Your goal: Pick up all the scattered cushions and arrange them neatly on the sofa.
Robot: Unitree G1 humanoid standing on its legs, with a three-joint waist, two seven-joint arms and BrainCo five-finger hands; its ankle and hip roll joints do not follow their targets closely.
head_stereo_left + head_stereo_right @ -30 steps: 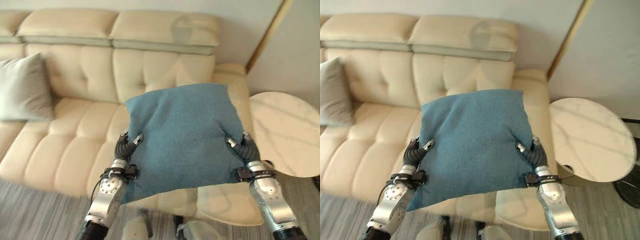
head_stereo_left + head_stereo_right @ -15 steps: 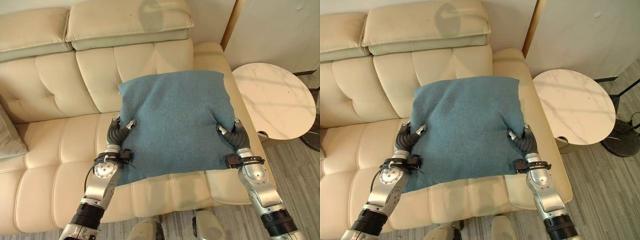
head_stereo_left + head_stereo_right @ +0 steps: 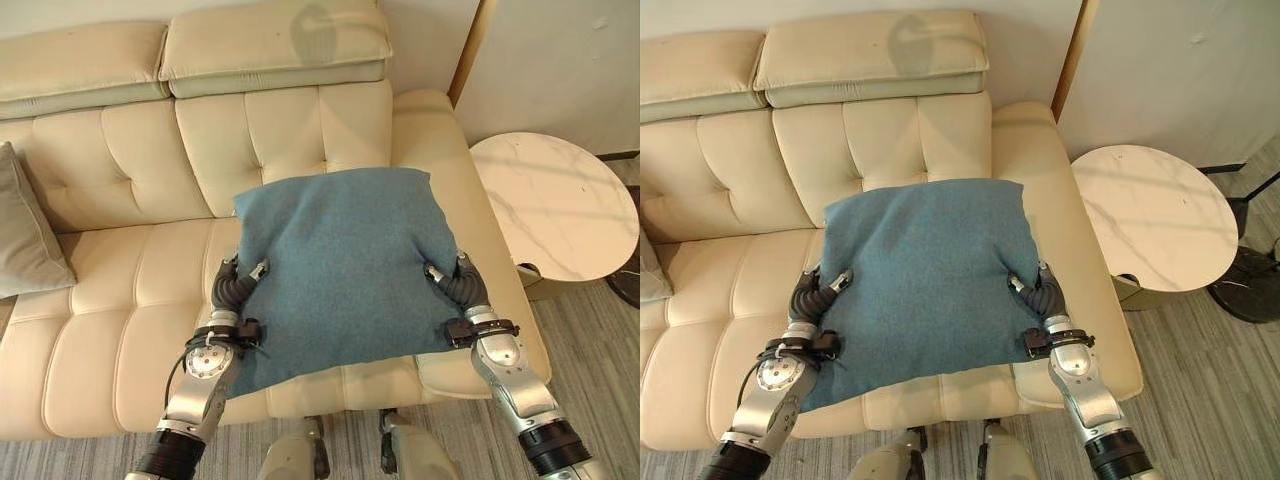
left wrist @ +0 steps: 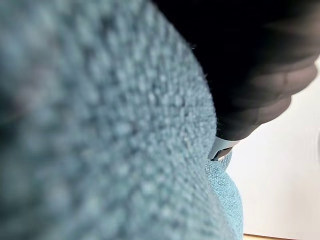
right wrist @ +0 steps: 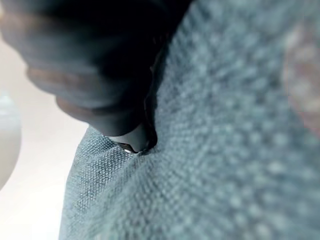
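Left robot hand (image 3: 237, 287) clamped on the left edge of the blue cushion (image 3: 345, 265), thumb w/ its tip on top of the fabric, fingers curled round underneath; cloth dents in at the grip. Right robot hand (image 3: 460, 285) same story on the right edge, thumb pressing into the top face, rest of the hand tucked under, so both robot hands are gripping the cushion. In the left wrist view the dark cover sits tight against the knit w/ a silver bit poking out at the fabric (image 4: 100, 130); right wrist view much the same, dark cover pushed into blue weave (image 5: 225, 150). Cushion held up flat-ish betw. the two arms, tilted w/ its far edge higher, in front of and over the right-hand seat of the sofa (image 3: 120, 300); can't tell if its lower edge touches the seat front. Sofa is cream, tufted, w/ two headrest pads along the back; right armrest just beside the cushion's right side. Further out, a grey cushion (image 3: 30, 235) leans against the backrest at the sofa's left end, well apart from the blue one. Right of the sofa, a round marble-look surface (image 3: 555, 205) near the armrest. Grey striped floor (image 3: 1200, 380) below.
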